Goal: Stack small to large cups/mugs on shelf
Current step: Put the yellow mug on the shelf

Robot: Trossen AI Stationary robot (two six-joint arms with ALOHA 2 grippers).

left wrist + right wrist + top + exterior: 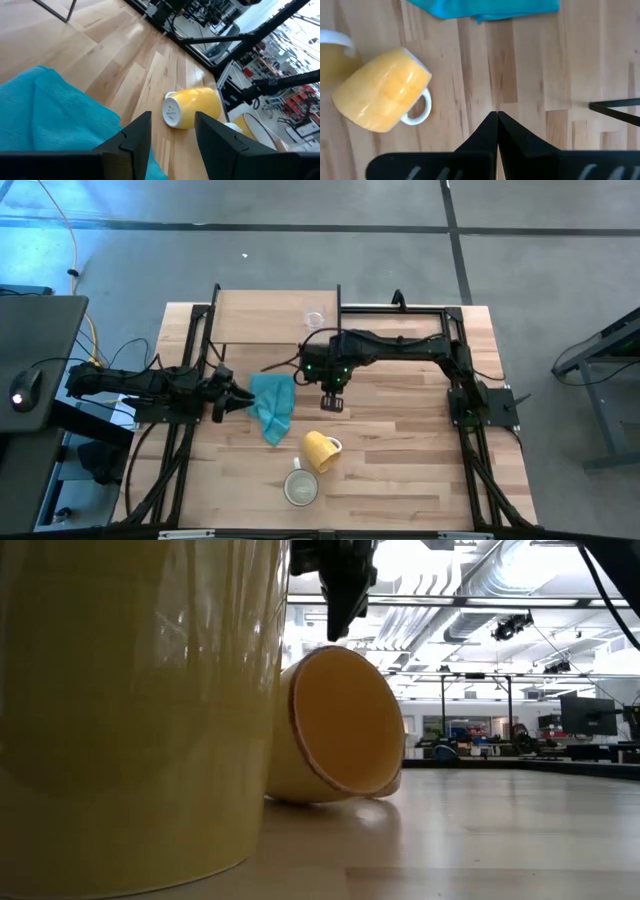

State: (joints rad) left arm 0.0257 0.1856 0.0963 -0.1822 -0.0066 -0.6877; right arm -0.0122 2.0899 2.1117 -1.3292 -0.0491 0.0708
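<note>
Your right gripper (331,402), fingers clenched empty, hangs centre-frame above the tipped yellow mug (319,450); spread them before descending, probably onto its rim.

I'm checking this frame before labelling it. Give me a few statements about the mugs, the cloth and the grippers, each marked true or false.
1. The yellow mug lies on its side on the tabletop. True.
2. The clear glass cup is on the shelf. True.
3. The right gripper is clamped around the yellow mug. False: it is shut on nothing, above bare wood beside the mug.
4. The left gripper is shut. False: it is open, beside the teal cloth.
5. The cream mug stands inside the yellow mug. False: it stands upright next to it.
</note>
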